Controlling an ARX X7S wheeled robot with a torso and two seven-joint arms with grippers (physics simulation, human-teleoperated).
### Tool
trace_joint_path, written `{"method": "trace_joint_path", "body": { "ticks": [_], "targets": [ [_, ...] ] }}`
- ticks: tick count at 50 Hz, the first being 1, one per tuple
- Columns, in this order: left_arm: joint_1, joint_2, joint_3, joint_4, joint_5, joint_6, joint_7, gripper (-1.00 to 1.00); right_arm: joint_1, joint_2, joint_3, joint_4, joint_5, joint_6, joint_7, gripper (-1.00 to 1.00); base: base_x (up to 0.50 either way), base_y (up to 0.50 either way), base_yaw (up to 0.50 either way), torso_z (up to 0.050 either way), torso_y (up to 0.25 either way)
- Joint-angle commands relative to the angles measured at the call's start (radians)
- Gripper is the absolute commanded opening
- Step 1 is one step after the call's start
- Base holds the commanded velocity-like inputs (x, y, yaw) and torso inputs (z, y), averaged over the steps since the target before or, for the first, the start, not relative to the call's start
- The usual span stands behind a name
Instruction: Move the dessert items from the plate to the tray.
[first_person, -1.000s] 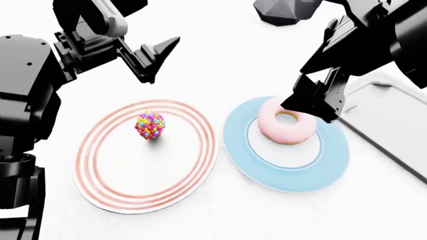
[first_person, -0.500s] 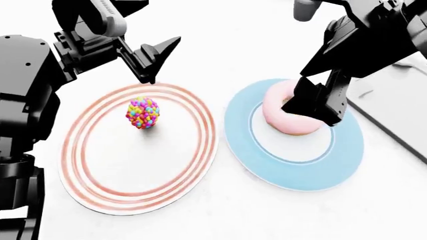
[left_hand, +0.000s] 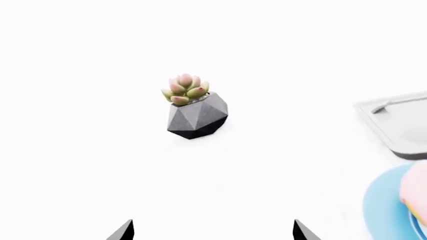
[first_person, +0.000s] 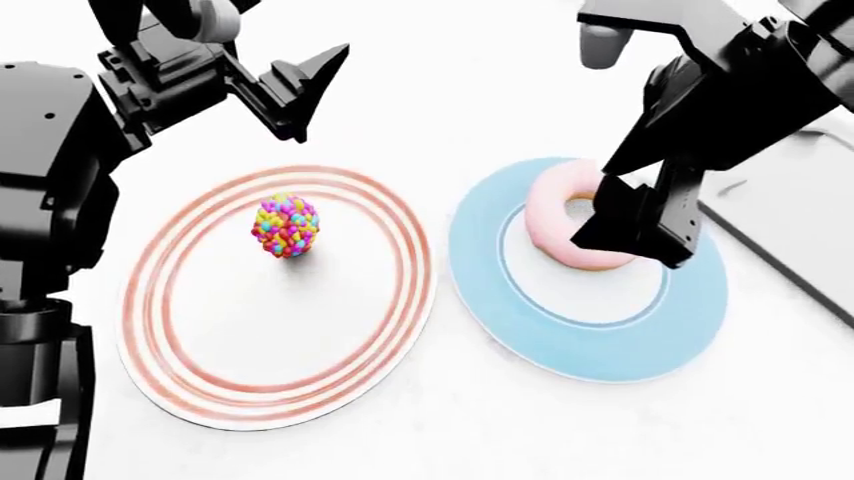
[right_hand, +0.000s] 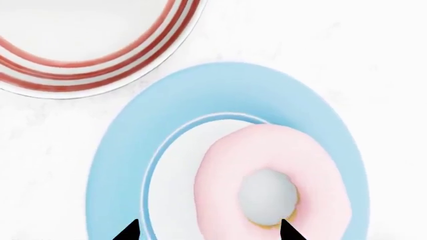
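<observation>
Fingers of right gripper (first_person: 638, 226) spread apart, lower than half second ago, one tip over pink donut (first_person: 577, 229) hole, other tip outside ring, over blue plate (first_person: 587, 338). Left gripper (first_person: 296, 92) spread wide, raised slightly since then, above red-ringed plate (first_person: 200, 380); candy ball (first_person: 287, 225) below it, unmoved. Grey tray (left_hand: 400, 125) beyond right fingers.

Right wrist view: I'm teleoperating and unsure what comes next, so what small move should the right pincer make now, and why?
Probably lower the right pincer straight down a little, then close. Its tips are open above the pink donut: one seems over the hole's edge, the other over the blue plate just outside the ring, so they straddle one side. Whether it already touches, I cannot tell.
</observation>
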Motion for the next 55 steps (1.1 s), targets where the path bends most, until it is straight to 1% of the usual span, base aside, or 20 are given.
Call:
{"method": "trace_joint_path", "body": {
  "ticks": [1,7,14,24,39,55],
  "targets": [
    [0.019,-0.004,0.0,0.007,-0.01,-0.009,0.0,1.0,0.007,-0.021,-0.057,0.079,0.01,-0.077,-0.023,1.0,0.0,0.0,0.0,0.0,0.0],
    [0.029,-0.008,0.001,0.014,-0.014,-0.008,0.002,1.0,0.002,-0.022,-0.061,0.091,0.013,-0.087,-0.024,1.0,0.0,0.0,0.0,0.0,0.0],
    [0.042,-0.014,0.001,0.024,-0.018,-0.012,0.001,1.0,0.003,-0.039,-0.09,0.15,0.005,-0.135,-0.051,1.0,0.0,0.0,0.0,0.0,0.0],
    [0.045,-0.013,0.003,0.015,-0.017,-0.005,-0.003,1.0,-0.023,-0.045,-0.086,0.169,0.015,-0.152,-0.046,1.0,0.0,0.0,0.0,0.0,0.0],
    [0.055,-0.02,0.004,0.016,-0.019,-0.004,-0.008,1.0,-0.077,-0.077,-0.096,0.275,0.012,-0.244,-0.059,1.0,0.0,0.0,0.0,0.0,0.0],
    [0.069,-0.02,0.01,0.001,-0.018,0.012,-0.01,1.0,-0.129,-0.076,-0.072,0.284,0.035,-0.25,-0.026,1.0,0.0,0.0,0.0,0.0,0.0]
  ]
}}
